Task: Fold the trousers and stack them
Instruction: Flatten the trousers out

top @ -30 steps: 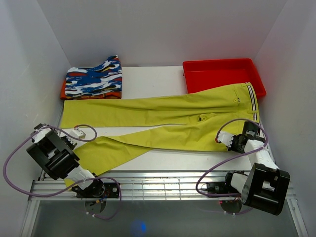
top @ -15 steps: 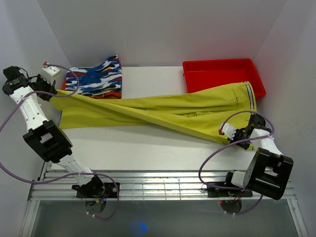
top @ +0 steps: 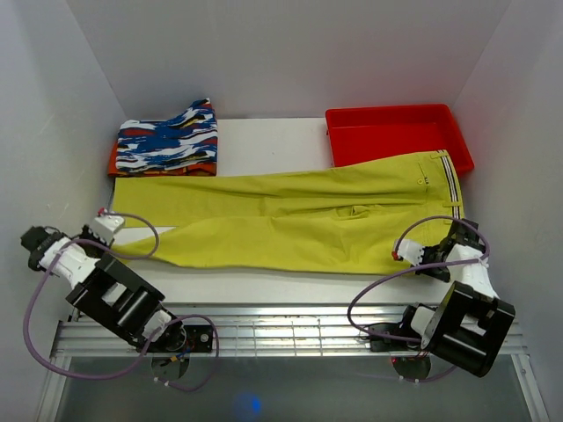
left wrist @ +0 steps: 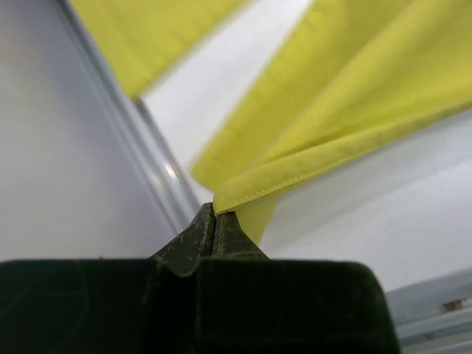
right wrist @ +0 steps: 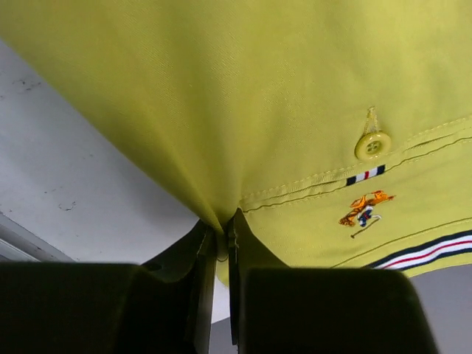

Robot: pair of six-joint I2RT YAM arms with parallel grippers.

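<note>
Top view with two wrist views. The chartreuse trousers [top: 290, 215] lie flat on the white counter [top: 273, 141], their long axis running left to right. The waist points right and the two leg hems point left. The waistband end, with its dark-and-white striped band [top: 451, 180], overlaps the near rim of the red tray [top: 387, 141]. The legs lie side by side and part slightly towards the left, where a narrow wedge of counter shows between them.

The left claw [left wrist: 214, 217] is pressed together on the hem edge of the near leg, close to the counter's left rail. The right claw [right wrist: 221, 232] is clamped on a fold of cloth at the near waist corner, just below the back-pocket button [right wrist: 372, 145] and a small embroidered emblem [right wrist: 363, 208].

A folded blue, white, black and orange patterned garment [top: 167, 141] rests at the far left corner, just beyond the far leg.
</note>
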